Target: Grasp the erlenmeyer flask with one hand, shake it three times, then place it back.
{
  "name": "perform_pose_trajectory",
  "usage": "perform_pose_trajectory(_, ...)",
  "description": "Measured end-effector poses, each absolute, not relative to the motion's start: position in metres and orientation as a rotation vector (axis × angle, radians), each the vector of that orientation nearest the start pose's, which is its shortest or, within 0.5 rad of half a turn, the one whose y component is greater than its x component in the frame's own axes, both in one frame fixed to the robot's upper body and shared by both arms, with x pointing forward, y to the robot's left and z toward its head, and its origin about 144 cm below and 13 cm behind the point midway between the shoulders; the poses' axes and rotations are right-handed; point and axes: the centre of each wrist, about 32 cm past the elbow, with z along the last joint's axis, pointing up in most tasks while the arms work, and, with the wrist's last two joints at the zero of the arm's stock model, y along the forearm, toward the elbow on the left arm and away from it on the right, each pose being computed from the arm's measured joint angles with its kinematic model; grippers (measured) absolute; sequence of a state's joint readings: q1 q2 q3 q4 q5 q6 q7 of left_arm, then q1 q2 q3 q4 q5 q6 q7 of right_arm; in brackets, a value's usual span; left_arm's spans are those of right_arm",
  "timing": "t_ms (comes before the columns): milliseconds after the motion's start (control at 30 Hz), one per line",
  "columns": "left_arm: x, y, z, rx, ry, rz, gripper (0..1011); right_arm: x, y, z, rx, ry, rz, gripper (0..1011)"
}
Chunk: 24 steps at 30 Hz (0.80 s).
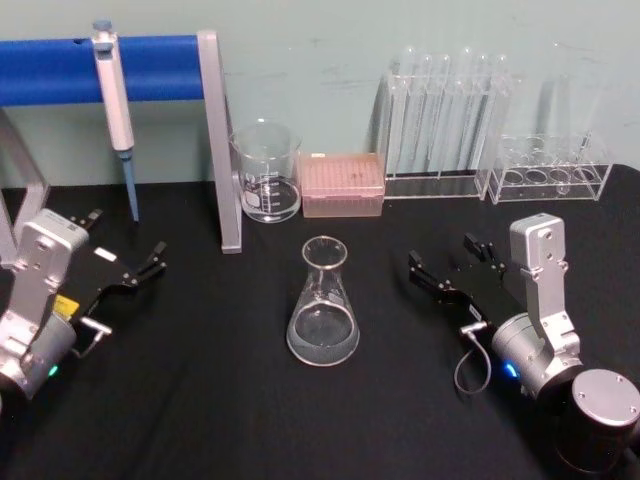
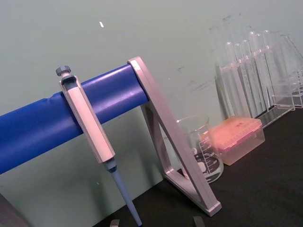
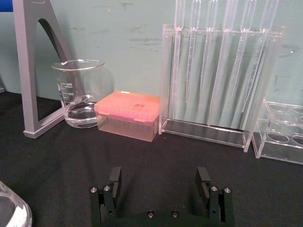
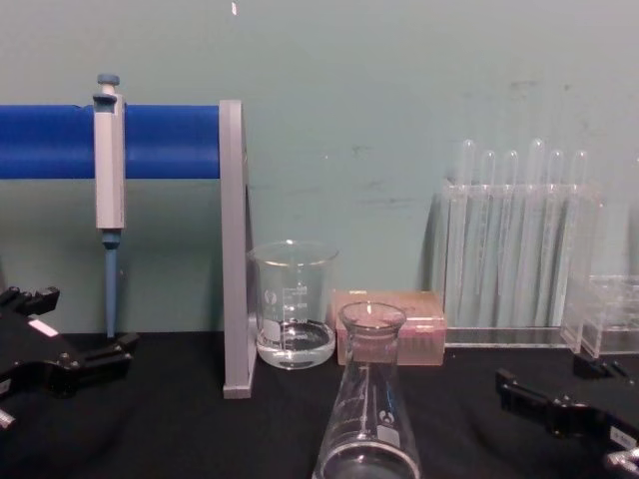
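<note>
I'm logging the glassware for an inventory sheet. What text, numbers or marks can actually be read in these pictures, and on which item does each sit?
"500" and "400": top of the printed scale on the beaker, right wrist view.
Lower beaker scale marks: too small to read.
White marks on the flask: too blurred to read.
Yellow label on the left gripper's arm: unreadable.
Pink box, pipette, tube rack: no legible text.

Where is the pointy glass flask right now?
The erlenmeyer flask stands upright mid-table in the head view, between the left gripper and right gripper, in front of the beaker.
</note>
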<state>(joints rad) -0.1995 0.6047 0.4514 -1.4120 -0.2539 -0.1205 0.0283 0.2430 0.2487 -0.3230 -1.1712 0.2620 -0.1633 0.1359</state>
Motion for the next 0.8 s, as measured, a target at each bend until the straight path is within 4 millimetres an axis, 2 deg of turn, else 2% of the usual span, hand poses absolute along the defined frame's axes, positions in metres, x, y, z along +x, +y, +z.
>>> perform_pose_trajectory(800,0.4886,0.3097,1.1398,0.304,-0.285,1.248,1001,0.5110,-0.2388,1.0911,-0.088,0.006,-1.230,1000)
